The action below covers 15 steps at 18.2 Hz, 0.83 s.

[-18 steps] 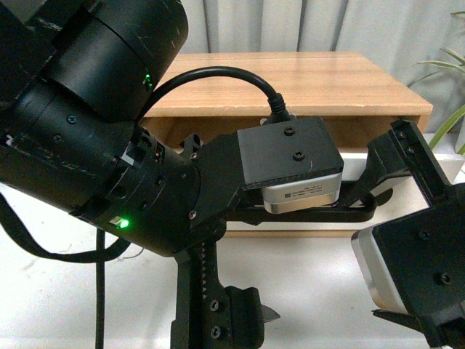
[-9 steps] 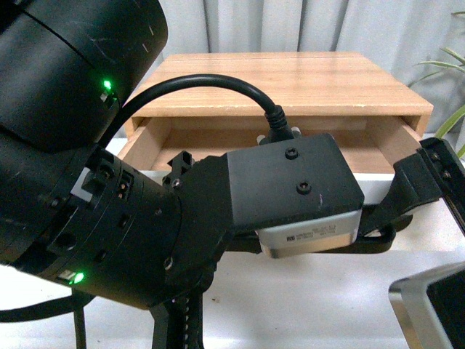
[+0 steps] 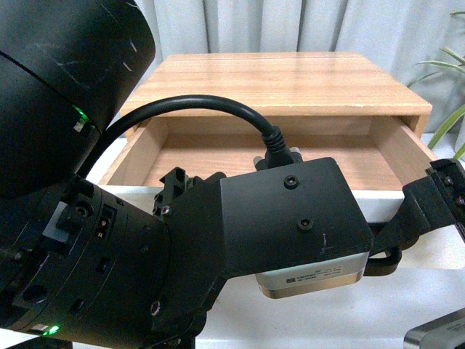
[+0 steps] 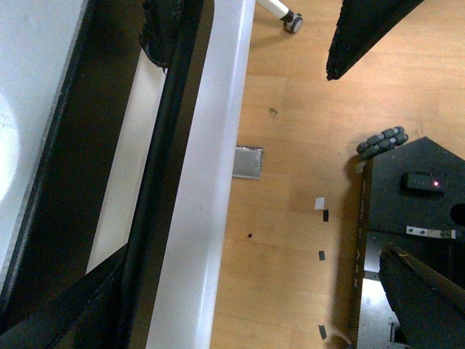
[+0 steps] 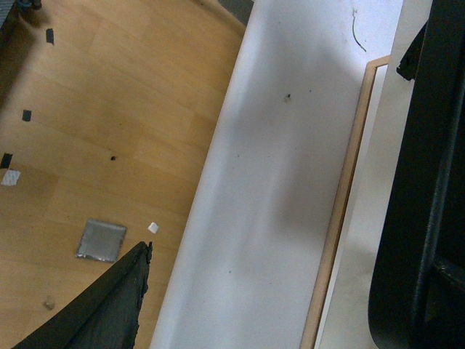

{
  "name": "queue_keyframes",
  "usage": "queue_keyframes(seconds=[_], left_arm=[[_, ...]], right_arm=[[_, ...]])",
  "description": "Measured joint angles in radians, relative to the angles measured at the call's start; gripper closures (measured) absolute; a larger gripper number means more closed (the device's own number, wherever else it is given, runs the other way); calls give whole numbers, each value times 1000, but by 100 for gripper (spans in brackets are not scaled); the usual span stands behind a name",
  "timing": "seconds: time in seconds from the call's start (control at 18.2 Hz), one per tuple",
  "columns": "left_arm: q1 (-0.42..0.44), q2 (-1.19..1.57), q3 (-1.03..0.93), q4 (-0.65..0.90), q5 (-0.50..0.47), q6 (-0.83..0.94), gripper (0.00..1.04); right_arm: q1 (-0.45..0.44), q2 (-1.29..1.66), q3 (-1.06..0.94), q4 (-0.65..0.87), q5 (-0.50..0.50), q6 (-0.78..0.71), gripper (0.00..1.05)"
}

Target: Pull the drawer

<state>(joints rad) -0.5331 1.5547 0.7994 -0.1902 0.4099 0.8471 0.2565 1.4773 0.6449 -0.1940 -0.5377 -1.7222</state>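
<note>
The drawer (image 3: 254, 156) stands pulled out of the wooden cabinet (image 3: 283, 76), its light wood inside bare. A strip of its white front (image 3: 378, 207) shows past my left arm (image 3: 109, 240), which hides the rest and my left gripper's fingers. A piece of the black bar handle (image 3: 383, 263) shows at the right end, where one finger (image 3: 425, 211) of my right gripper reaches. In the left wrist view the handle (image 4: 171, 145) runs along the white front; my left gripper (image 4: 254, 254) is open. My right gripper (image 5: 269, 291) is open over white surface beside the drawer's wood edge (image 5: 341, 218).
The cabinet sits on a white table (image 3: 240, 320) before grey curtains. A green plant (image 3: 447, 94) stands at the right. Below the table edge (image 4: 211, 218) lies wood floor (image 4: 290, 218) with the robot's black base (image 4: 414, 189).
The drawer has slid further out towards me over the last second. Both arms have drawn back with it, and the left arm now fills more of the front view.
</note>
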Motion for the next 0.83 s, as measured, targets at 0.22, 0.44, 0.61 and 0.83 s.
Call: queue_keyframes(seconds=[0.22, 0.44, 0.61, 0.83], left_arm=[[0, -29, -10, 15, -14, -53, 7], [0, -44, -12, 32, -42, -66, 7], [-7, -82, -16, 7, -30, -87, 7], [-7, -180, -16, -31, 18, -124, 7]], right_arm=[[0, 0, -13, 50, 10, -4, 6], [8, 0, -41, 177, 51, -12, 6], [13, -29, -50, 188, 79, -11, 6], [6, -106, -36, 124, 66, 23, 6]])
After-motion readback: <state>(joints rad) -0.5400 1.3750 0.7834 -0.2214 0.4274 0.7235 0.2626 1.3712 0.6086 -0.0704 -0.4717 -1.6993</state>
